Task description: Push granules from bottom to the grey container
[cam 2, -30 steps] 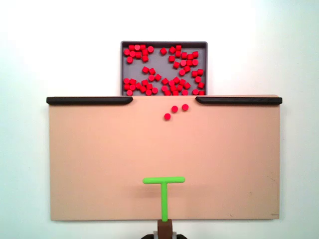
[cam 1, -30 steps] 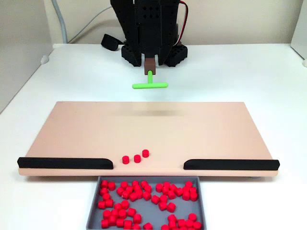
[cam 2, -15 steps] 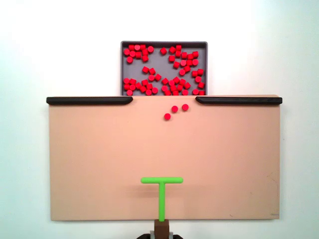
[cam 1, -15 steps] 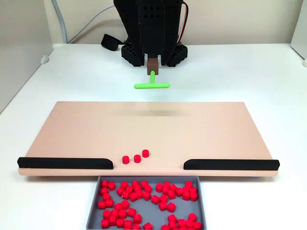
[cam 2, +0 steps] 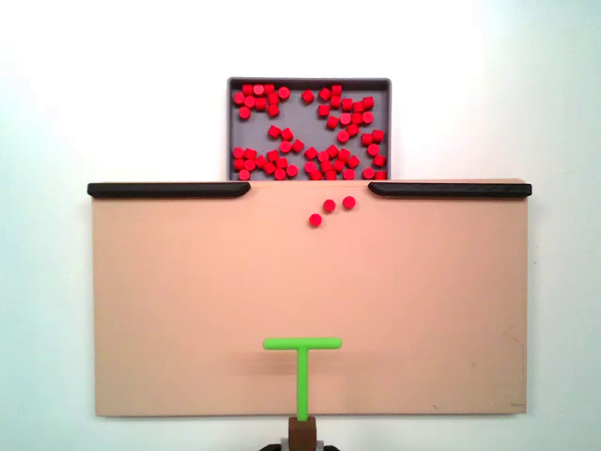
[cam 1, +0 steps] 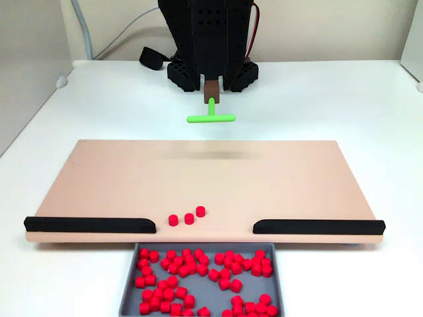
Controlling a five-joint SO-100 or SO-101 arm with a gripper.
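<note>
On the tan board point(cam 2: 188, 301), three granules point(cam 2: 330, 206) remain just short of the grey container point(cam 2: 310, 85), which holds most. The pincer is shut; the green T-tool point(cam 2: 302, 362) sits well back.

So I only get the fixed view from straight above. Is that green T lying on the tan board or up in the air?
Observer: Up in the air. In a fixed view from the front, the green T hangs above the tan board, with a faint shadow under it.
Operator: What holds it?
Observer: A brown stub under a tall black arm, which stands behind the board on the white table.
Operator: Would those three loose granules drop?
Observer: Likely. The granules lie by the board's front edge, and the grey container sits lower than that edge.
</note>
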